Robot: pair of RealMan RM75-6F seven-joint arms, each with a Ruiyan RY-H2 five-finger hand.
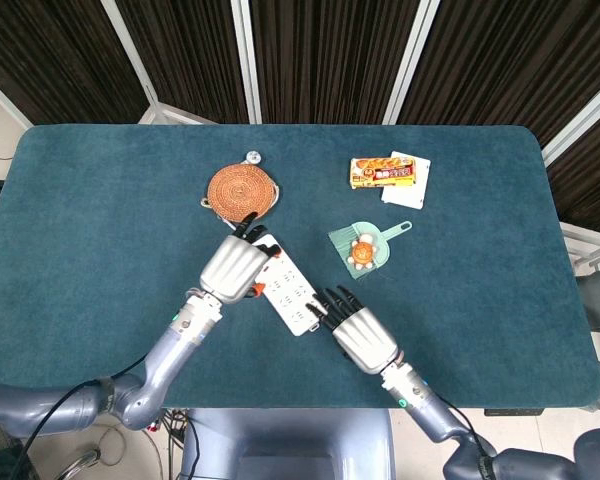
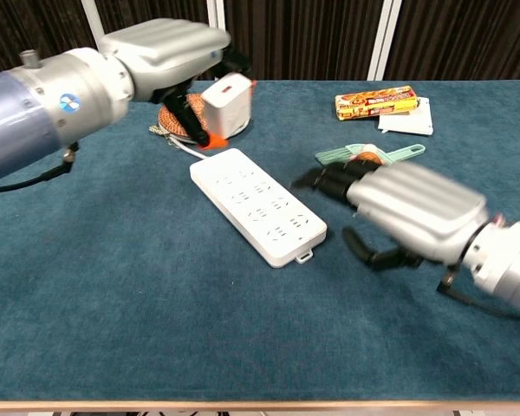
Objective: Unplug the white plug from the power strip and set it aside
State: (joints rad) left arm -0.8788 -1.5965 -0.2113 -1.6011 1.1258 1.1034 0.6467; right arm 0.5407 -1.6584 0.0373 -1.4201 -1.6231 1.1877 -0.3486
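Observation:
The white plug (image 2: 225,106) is out of the power strip (image 2: 260,208) and held in the air by my left hand (image 2: 169,48), above the strip's far left end. In the head view my left hand (image 1: 235,270) covers the plug and overlaps the strip's (image 1: 288,292) left end. The long white strip lies flat and diagonal on the blue table, all its sockets bare. My right hand (image 2: 412,212) hovers to the right of the strip, fingers stretched out and holding nothing; the head view shows this hand (image 1: 358,335) just off the strip's near end.
A woven round coaster (image 1: 241,188) and the strip's white cord (image 2: 184,149) lie behind my left hand. A green dustpan (image 1: 378,240) with an orange toy (image 1: 362,251) sits right of the strip. A snack box (image 1: 383,172) on a white card (image 1: 412,185) lies further back.

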